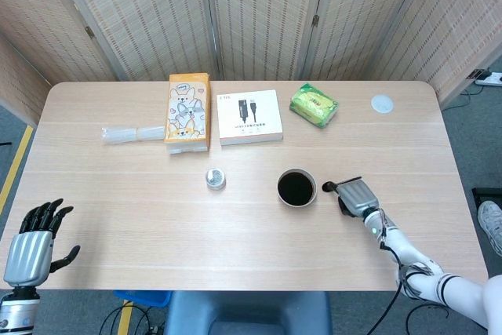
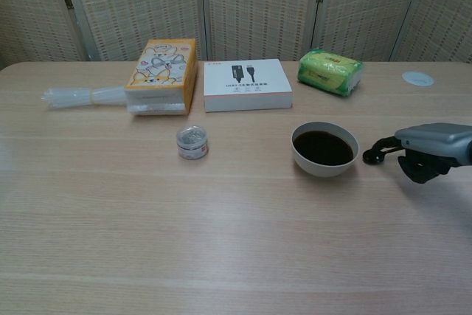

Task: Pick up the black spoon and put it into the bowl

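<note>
1. Left hand [image 1: 31, 239]: bottom left corner of the head view, off the near table edge. Dark fingers spread apart, nothing in them. It does not show in the chest view.
2. Clear plastic sleeve [image 1: 124, 133]: lying flat at left of the table [image 1: 235, 225], upper half of frame, touching or just beside the orange cartoon box [image 1: 188, 111].
3. White cable box [image 1: 250, 116]: just right of the orange box, upper centre. Green packet [image 1: 314, 104] further right, tilted.
4. Small round tin [image 1: 215, 179]: centre of frame, alone, left of the bowl.
5. Bowl [image 2: 324, 148]: white, dark inside, standing centre right.
6. Black spoon [image 1: 336, 186]: its scoop sits just right of the bowl's rim, handle running right into the hand. Whether the scoop touches the table, cannot tell.
7. Right hand [image 2: 431, 148]: right edge of the chest view, low over the table, fingers curled down around the spoon's handle, one reaching toward the scoop. It holds the spoon.
8. Small white disc [image 1: 382, 103]: upper right of the table, well apart from everything.
</note>
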Robot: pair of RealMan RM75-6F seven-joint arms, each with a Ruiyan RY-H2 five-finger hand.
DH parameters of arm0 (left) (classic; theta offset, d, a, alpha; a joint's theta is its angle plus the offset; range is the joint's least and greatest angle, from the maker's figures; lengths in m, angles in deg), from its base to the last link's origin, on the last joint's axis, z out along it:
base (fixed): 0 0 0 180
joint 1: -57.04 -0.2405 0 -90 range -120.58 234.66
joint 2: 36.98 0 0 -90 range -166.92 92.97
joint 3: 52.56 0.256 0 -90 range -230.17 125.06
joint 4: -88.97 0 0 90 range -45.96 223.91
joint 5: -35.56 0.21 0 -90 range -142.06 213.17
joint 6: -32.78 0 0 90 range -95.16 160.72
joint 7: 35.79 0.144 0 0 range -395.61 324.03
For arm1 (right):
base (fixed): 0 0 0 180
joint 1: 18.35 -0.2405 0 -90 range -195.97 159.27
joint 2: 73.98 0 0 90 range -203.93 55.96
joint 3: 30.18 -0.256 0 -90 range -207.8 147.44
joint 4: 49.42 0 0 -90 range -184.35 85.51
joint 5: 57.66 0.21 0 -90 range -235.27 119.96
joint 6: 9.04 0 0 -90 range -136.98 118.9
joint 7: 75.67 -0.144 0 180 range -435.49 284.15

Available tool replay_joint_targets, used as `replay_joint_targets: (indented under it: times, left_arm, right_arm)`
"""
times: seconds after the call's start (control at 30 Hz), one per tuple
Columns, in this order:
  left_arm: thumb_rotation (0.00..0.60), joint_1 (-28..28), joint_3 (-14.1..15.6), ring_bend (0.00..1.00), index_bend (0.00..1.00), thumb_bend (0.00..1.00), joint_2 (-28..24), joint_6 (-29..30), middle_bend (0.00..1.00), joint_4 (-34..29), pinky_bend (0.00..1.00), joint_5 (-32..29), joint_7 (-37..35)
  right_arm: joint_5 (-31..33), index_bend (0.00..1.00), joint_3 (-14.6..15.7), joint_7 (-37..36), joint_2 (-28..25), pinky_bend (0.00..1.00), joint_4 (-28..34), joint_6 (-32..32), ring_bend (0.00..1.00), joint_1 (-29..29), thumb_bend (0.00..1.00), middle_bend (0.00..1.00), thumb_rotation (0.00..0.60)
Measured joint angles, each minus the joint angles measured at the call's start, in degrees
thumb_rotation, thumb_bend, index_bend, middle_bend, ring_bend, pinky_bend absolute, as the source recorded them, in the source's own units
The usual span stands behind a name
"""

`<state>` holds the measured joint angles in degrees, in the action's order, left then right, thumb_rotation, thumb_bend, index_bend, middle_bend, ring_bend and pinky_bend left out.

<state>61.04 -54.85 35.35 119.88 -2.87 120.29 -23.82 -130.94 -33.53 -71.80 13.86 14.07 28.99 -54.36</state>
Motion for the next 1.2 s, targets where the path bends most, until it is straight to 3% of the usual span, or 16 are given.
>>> replay_joint_targets:
  times: [0.53, 1.2]
  left_arm:
    - [0.600, -0.08, 0.18, 0.13, 0.22, 0.27, 0.43, 0.01, 0.13, 0.28, 0.15, 0.37, -0.11]
    - [0.600, -0.68, 0.37, 0.13, 0.22, 0.27, 0.05, 0.44, 0.13, -0.21, 0.15, 0.36, 0.20]
  right_arm:
    - [0.85, 0.24, 2.45, 1.82, -4.38, 1.00, 2.80, 1.85, 1.00, 2.55, 0.84, 0.98, 0.600]
    - [-1.47, 0.24, 3.77, 1.70, -4.37, 1.00, 4.58, 3.14, 1.00, 2.77, 0.84, 0.98, 0.600]
